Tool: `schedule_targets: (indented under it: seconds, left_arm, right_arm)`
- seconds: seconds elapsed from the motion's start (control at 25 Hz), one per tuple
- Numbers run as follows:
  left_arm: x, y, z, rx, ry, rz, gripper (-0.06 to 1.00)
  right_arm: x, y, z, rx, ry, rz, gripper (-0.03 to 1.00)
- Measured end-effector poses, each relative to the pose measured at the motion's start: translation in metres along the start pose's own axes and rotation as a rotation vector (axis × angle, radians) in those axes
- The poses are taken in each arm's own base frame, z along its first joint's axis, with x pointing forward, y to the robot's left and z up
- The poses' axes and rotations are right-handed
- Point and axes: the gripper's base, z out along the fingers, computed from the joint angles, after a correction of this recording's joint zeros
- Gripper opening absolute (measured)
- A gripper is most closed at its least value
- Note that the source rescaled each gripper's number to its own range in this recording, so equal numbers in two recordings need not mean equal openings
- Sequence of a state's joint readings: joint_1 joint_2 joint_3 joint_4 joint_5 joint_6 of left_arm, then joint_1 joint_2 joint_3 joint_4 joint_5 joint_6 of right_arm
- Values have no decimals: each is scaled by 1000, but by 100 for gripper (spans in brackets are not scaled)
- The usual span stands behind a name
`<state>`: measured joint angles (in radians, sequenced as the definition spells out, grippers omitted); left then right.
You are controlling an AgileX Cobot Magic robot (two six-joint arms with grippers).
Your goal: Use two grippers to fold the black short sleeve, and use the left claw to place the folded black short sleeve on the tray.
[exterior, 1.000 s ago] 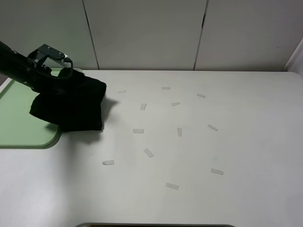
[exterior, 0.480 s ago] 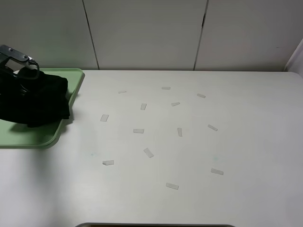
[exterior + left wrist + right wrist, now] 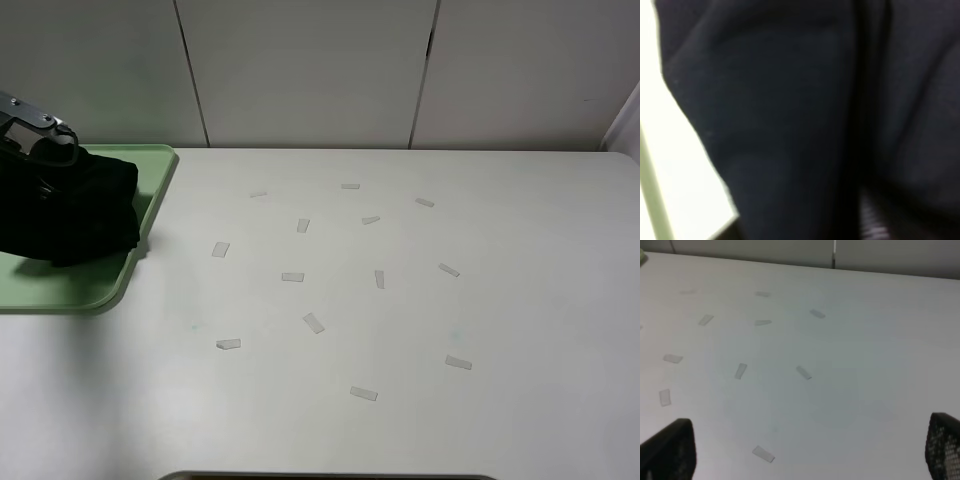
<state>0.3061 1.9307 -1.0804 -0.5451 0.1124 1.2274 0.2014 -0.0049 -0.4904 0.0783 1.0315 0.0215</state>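
Observation:
The folded black short sleeve (image 3: 75,210) rests as a bundle on the green tray (image 3: 70,292) at the far left of the exterior view, with its right edge just inside the tray's rim. My left gripper (image 3: 45,148) sits on top of the bundle, its fingers buried in the cloth and shut on it. The left wrist view is filled with the dark fabric (image 3: 805,115), with a strip of pale tray (image 3: 660,165) beside it. My right gripper (image 3: 807,452) is open and empty above the bare table; it is outside the exterior view.
Several small white tape strips (image 3: 292,276) lie scattered over the middle of the white table (image 3: 520,300); they also show in the right wrist view (image 3: 741,370). A panelled wall runs behind the table.
The left arm carried the short sleeve leftwards from the tray's right edge onto the tray. The right gripper has not come into the exterior view.

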Motion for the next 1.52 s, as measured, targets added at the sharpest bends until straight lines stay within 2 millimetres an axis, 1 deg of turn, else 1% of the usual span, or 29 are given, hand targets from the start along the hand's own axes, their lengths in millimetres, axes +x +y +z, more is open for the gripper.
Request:
schedule_targets:
  seconds: [0.04,0.08,0.16,0.2,0.24,0.28,0.32,0.48,0.56,0.72,0.8,0.92,1.04,1.12,1.28,1.36,1.4,1.44,1.52]
  left_arm:
    - [-1,1,-2,-7,-6,1,37]
    - [-3,2,-4,-17,-13,0,50]
    - [-8,8,-13,-77,-49,-16,73]
    - [-12,11,-19,-112,-73,-31,82]
    - [-16,15,-25,-146,-98,-52,88]
    - [-23,21,-40,-209,-150,-72,94]
    - [-23,21,-40,-209,-150,-72,94]
    - [-37,24,-71,-264,-227,-72,97]
    - [-40,21,-77,-241,-233,-70,98]
    - [-38,14,-76,-174,-211,-110,98]
    - [-30,4,-70,-129,-181,-167,98]
    - [-25,-10,-66,-97,-159,-170,98]
    - [-30,-20,-78,-119,-199,-150,98]
    - [-37,-26,-97,-153,-259,-130,98]
    - [-47,-43,-148,-174,-392,-121,98]
    - [-47,-51,-177,-167,-457,-140,98]
    - [-47,-51,-177,-167,-457,-140,98]
    - [-45,-55,-196,-157,-496,-161,98]
    - [-40,-62,-222,-139,-545,-190,98]
  right_arm:
    - [0,0,0,1,0,-1,100]
    - [0,0,0,1,0,-1,100]
    - [0,0,0,1,0,-1,100]
    - [0,0,0,1,0,-1,100]
    - [0,0,0,1,0,-1,100]
    - [0,0,0,1,0,-1,100]
    - [0,0,0,1,0,-1,100]
    - [0,0,0,1,0,-1,100]
    - [0,0,0,1,0,-1,100]
    - [0,0,0,0,0,0,100]
    - [0,0,0,0,0,0,100]
    - [0,0,0,0,0,0,100]
    - [0,0,0,-1,0,0,100]
    - [0,0,0,-1,0,1,100]
    - [0,0,0,-3,0,2,100]
    - [0,0,0,-3,0,2,100]
    - [0,0,0,-3,0,2,100]
    - [0,0,0,-3,0,2,100]
    - [0,0,0,-3,0,2,100]
